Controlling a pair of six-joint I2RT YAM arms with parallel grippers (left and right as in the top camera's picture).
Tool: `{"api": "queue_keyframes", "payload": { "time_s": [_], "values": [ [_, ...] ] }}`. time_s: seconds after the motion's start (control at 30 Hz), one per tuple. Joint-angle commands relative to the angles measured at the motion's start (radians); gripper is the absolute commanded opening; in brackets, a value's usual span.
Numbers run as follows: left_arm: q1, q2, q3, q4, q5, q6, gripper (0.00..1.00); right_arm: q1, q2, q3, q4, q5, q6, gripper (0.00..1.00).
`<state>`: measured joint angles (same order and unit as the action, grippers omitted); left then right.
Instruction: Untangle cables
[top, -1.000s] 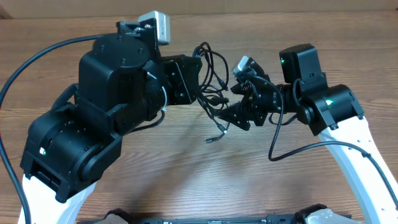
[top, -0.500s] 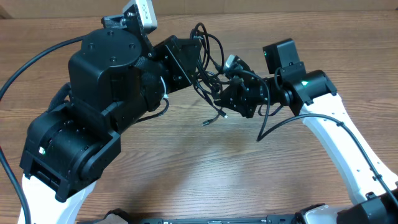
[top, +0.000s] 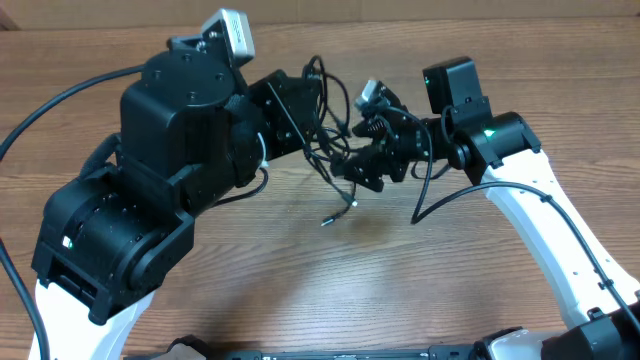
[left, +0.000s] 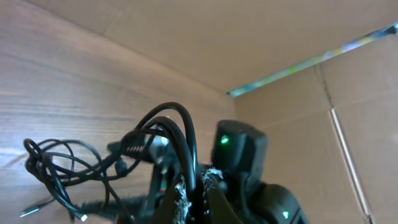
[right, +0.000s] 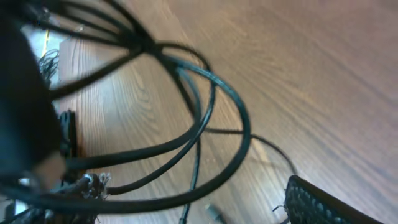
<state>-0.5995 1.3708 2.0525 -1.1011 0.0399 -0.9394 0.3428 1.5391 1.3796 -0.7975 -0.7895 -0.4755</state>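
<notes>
The cables (top: 335, 120) are a tangle of thin black wires held above the table between my two grippers. One strand hangs down to a silvery plug end (top: 325, 220). My left gripper (top: 305, 105) is shut on a loop of the cables; in the left wrist view the loop (left: 177, 127) rises from the closed jaws (left: 194, 199). My right gripper (top: 368, 168) is at the tangle's right side. In the right wrist view its fingers (right: 186, 208) are spread wide, with several cable loops (right: 205, 124) running across the gap.
The wooden table (top: 400, 280) lies under both arms. The left arm's thick black cord (top: 60, 95) curves over the left side. The right arm's cord (top: 445, 195) loops beside its wrist. A cardboard wall (left: 311, 37) stands behind the table.
The right gripper moved left and toward the back, closer to the left gripper and the tangle. The left wrist turned. The hanging plug end shifted down and left.
</notes>
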Motion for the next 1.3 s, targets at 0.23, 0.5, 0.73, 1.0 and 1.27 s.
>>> {"api": "queue_keyframes", "payload": {
  "time_s": [0.23,0.5,0.73,1.0,1.27],
  "values": [
    [0.006,-0.010,0.026,-0.024,-0.013,-0.066,0.04,0.005,-0.003,-0.006,0.170,-0.160,0.113,0.90],
    [0.006,0.014,0.026,0.008,0.020,-0.097,0.04,0.005,-0.003,-0.006,0.236,-0.190,0.140,0.88],
    [0.006,0.041,0.026,0.086,0.042,-0.097,0.04,0.005,-0.003,-0.006,0.222,-0.236,0.139,0.04],
    [0.079,0.023,0.026,0.085,0.040,-0.085,0.05,0.004,-0.003,-0.006,0.088,0.034,0.131,0.04],
    [0.153,-0.023,0.026,0.077,0.039,-0.033,0.04,0.004,-0.003,-0.006,0.025,0.215,0.128,0.04]
  ]
}}
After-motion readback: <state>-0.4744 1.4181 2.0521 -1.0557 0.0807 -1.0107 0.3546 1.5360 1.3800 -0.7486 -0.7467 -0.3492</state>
